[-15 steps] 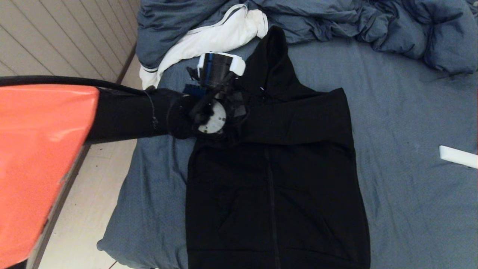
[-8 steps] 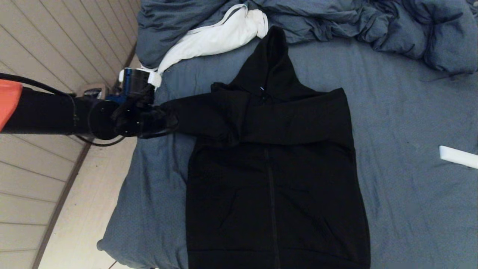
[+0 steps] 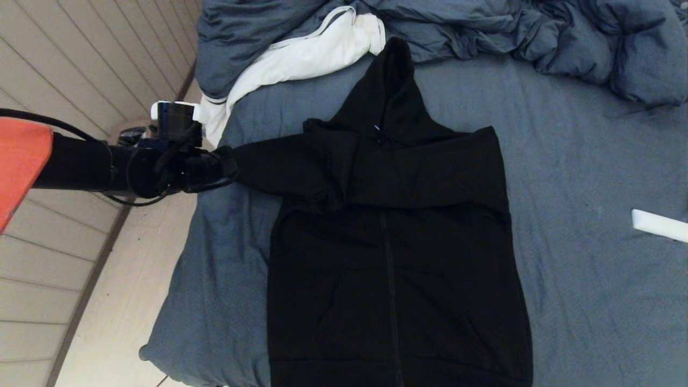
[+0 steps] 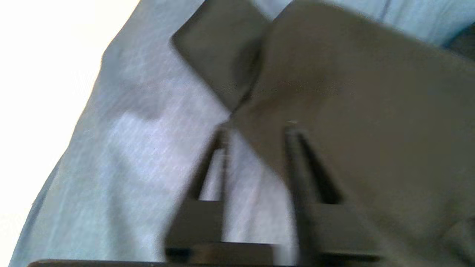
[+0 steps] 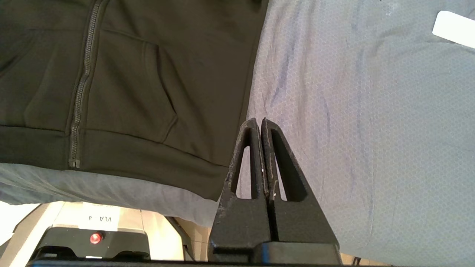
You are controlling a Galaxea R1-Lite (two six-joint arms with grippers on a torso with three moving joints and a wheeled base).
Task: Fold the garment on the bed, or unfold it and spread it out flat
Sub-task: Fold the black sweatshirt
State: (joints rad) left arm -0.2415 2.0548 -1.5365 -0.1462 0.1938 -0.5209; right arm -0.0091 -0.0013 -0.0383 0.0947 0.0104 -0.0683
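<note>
The black hooded garment (image 3: 392, 242) lies front up, zipper shut, on the blue-grey bed (image 3: 580, 161). Its left sleeve (image 3: 279, 166) stretches out towards the bed's left edge. My left gripper (image 3: 223, 166) hovers at that sleeve's end. In the left wrist view the left gripper (image 4: 256, 129) is open, with sheet showing in the gap and the black garment (image 4: 352, 92) behind one finger. My right gripper (image 5: 259, 120) is shut on nothing, well above the bed (image 5: 371, 129) beside the garment's (image 5: 148, 74) ribbed hem corner. It is out of the head view.
A rumpled blue-grey duvet (image 3: 484, 27) with a white garment against it is piled at the far end of the bed. A flat white object (image 3: 658, 226) lies on the sheet at the right. Pale wooden floor (image 3: 123, 301) runs along the bed's left side.
The left arm swung from over the garment's chest out to the left, drawing the sleeve straight towards the bed's edge. Its jaws now stand apart.
</note>
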